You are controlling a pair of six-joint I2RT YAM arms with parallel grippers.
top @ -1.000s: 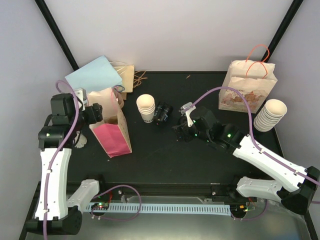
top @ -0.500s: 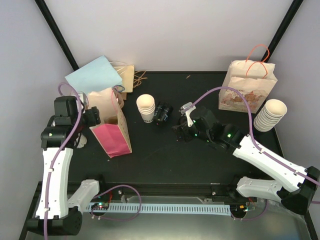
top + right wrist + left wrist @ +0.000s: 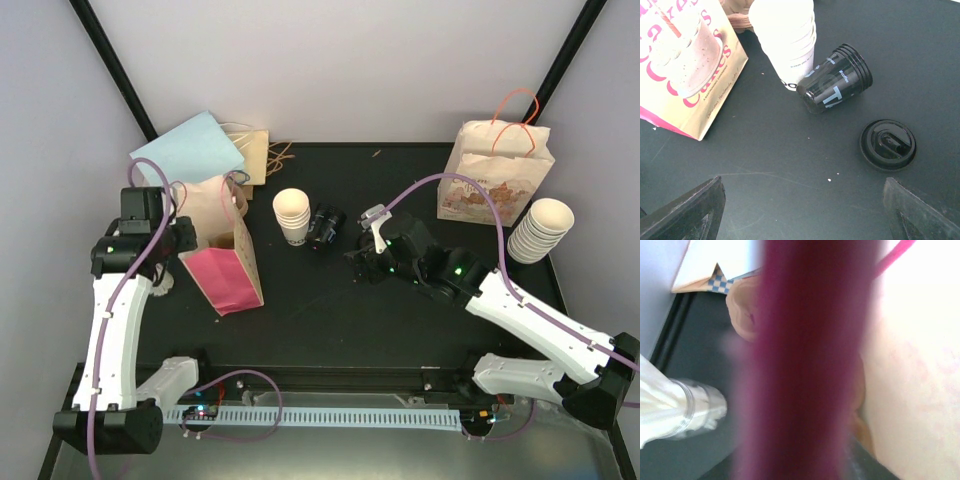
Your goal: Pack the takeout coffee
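The black cup (image 3: 837,77) lies on its side and carries the clearest lettering: a large pale-blue "T" across its wall, with parts of other big letters beside it that curve out of sight, and a small white "#coffee" running along the wall near its rim.

Just left of the black cup, touching it, the stack of white cups (image 3: 787,40) has a line of small dark print low on the outermost cup, too fine to read.

Further left of the black cup, the paper bag (image 3: 685,65) shows big pink letters that appear to spell "Cakes" under a drawing of a cake; more pink letters above are cut off.

Well to the right of the black cup, the brown bag (image 3: 495,185) has printing that is too small to make out.
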